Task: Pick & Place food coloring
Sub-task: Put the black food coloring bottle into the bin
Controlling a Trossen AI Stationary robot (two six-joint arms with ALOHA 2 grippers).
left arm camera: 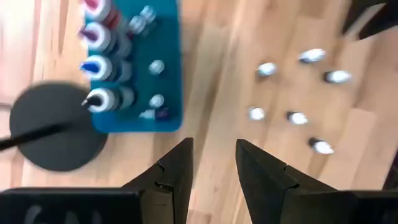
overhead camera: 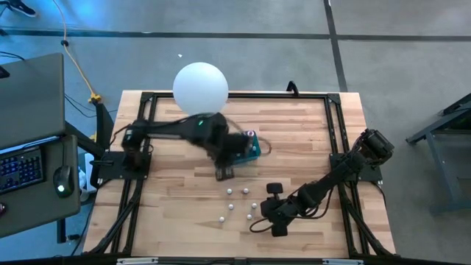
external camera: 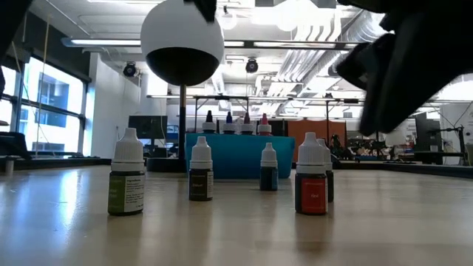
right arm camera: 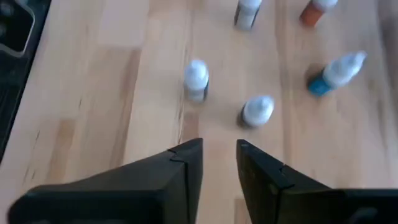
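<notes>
**Hovering over the tray, loose dropper bottles ahead**

Hanging above the wooden table point(overhead camera: 176, 221), the left gripper point(overhead camera: 225, 174) sits just past the near edge of the teal tray point(overhead camera: 254, 152), its two dark fingers point(left arm camera: 177, 171) parted by a narrow gap with nothing between them. Beyond and to the left of those fingers in the left wrist view lies the tray point(left arm camera: 171, 74), carrying a row of four dark-bodied bottles point(left arm camera: 102, 56) with coloured tips, red, purple, blue and black, plus a few tiny pale items beside them. A round black lamp base point(left arm camera: 53, 134) touches the tray's side, and the white globe lamp point(overhead camera: 200, 87) stands over it.

Off to the side of the left gripper, toward the right arm, six white-capped food coloring bottles point(left arm camera: 298, 118) stand scattered on bare wood, well apart from the tray. From table level they show as squat droppers with coloured bodies: green point(external camera: 127, 185), brown point(external camera: 200, 181), blue point(external camera: 269, 177) and red point(external camera: 311, 185), with one more partly hidden behind the red one.

The right gripper point(overhead camera: 269, 218) hovers just beside this cluster, fingers point(right arm camera: 186, 168) slightly apart and empty. Just ahead of them stand two white-capped bottles point(right arm camera: 257, 111), with a tilted-looking blue one point(right arm camera: 336, 73) farther off.
</notes>
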